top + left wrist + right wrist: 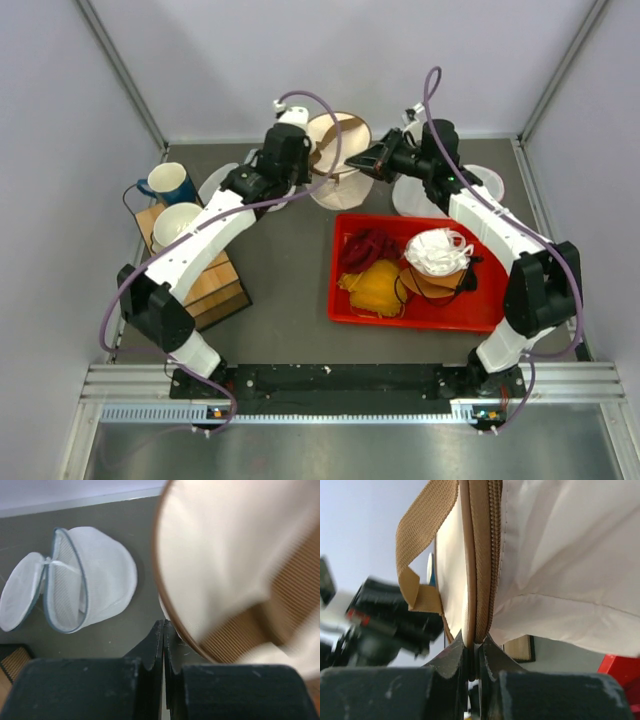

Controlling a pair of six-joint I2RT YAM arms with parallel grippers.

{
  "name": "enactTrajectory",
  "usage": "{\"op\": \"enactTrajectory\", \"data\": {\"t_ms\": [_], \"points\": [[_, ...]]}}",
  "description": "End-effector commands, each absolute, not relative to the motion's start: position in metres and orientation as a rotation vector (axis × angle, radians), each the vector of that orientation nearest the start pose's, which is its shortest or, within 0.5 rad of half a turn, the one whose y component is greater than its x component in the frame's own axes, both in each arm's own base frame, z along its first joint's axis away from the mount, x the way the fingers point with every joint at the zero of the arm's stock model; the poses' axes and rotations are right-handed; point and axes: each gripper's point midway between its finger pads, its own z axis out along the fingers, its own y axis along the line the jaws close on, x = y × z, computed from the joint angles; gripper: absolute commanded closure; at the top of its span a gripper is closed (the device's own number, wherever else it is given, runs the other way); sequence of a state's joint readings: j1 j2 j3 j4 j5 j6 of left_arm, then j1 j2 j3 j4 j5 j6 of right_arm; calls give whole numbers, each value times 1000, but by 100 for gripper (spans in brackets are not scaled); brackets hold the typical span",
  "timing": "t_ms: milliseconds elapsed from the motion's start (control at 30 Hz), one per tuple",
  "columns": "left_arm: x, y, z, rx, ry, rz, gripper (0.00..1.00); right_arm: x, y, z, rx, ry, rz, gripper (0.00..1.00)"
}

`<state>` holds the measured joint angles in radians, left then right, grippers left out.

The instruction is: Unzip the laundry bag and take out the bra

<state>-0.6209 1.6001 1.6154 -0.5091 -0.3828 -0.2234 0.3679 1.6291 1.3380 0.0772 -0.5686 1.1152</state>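
The cream laundry bag [337, 135] with brown trim is held up above the back of the table, between both grippers. My right gripper [362, 160] [475, 641] is shut on the bag's [560, 555] brown zipper edging [487, 555], pinching the rim; the zipper teeth there are closed. My left gripper [310, 170] [164, 626] is shut, its fingertips right against the brown rim of the bag's [225, 555] round end, with nothing visible between them. The bra is hidden.
A white mesh pouch [75, 580] [215, 185] lies left of the bag, another [470, 190] to its right. A red tray [345, 308] in front holds dark red, yellow and white garments. A blue mug [170, 182], white cup [177, 222] and wooden box [215, 285] stand at left.
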Motion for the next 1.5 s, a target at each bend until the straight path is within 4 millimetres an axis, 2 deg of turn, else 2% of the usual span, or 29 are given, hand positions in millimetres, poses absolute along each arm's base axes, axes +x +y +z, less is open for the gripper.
{"op": "enactTrajectory", "data": {"t_ms": [0, 67, 133, 267, 300, 333, 367, 433, 467, 533, 567, 600, 633, 700, 733, 800, 900, 1000, 1033, 1067, 1133, 1167, 1300, 1467], "points": [[414, -203, 314, 79, 1977, -252, 100, 372, 303, 341, -131, 1972, 1671, 100], [419, -194, 314, 72, 1977, -271, 100, 359, 306, 335, -306, 1985, 1742, 100], [423, -184, 318, 63, 1963, -287, 100, 362, 301, 328, -405, 1966, 1736, 100], [423, -185, 318, 78, 1967, -321, 100, 395, 297, 313, -312, 2006, 1704, 100], [419, -187, 320, 94, 1964, -340, 100, 402, 297, 304, -263, 2034, 1707, 100], [416, -188, 312, 107, 1979, -349, 100, 406, 298, 303, -240, 2039, 1701, 100], [410, -193, 317, 127, 1963, -390, 100, 415, 296, 299, -174, 2045, 1669, 100], [401, -199, 308, 145, 1981, -428, 100, 425, 297, 301, -75, 2030, 1674, 100], [395, -199, 312, 148, 1970, -439, 100, 430, 296, 294, 1, 2033, 1666, 100], [383, -207, 303, 177, 1984, -439, 89, 435, 297, 299, 68, 2002, 1705, 100], [376, -209, 308, 186, 1966, -453, 80, 439, 296, 295, 111, 2004, 1702, 100], [369, -216, 307, 209, 1964, -475, 64, 441, 295, 294, 139, 2006, 1706, 100], [365, -218, 300, 217, 1977, -486, 54, 441, 296, 294, 150, 2006, 1705, 100], [357, -224, 298, 247, 1982, -530, 29, 442, 295, 294, 174, 1998, 1713, 100], [356, -224, 293, 249, 1992, -527, 27, 441, 296, 293, 182, 1999, 1724, 100], [351, -235, 294, 302, 1969, -596, 26, 440, 297, 299, 176, 1975, 1752, 100], [352, -240, 289, 345, 1962, -609, 30, 438, 297, 304, 162, 1967, 1765, 100], [363, -247, 290, 396, 1927, -593, 39, 435, 296, 308, 152, 1960, 1773, 100], [365, -251, 298, 421, 1908, -600, 41, 433, 296, 310, 147, 1958, 1775, 100], [371, -252, 294, 421, 1915, -591, 43, 432, 297, 312, 138, 1955, 1780, 100], [378, -253, 302, 425, 1897, -575, 47, 431, 296, 316, 136, 1947, 1782, 100], [382, -253, 299, 425, 1908, -561, 49, 430, 295, 318, 135, 1943, 1782, 100], [393, -243, 304, 401, 1909, -515, 49, 429, 293, 317, 129, 1951, 1742, 100], [395, -245, 308, 417, 1895, -523, 49, 428, 293, 320, 123, 1954, 1738, 100]]}}
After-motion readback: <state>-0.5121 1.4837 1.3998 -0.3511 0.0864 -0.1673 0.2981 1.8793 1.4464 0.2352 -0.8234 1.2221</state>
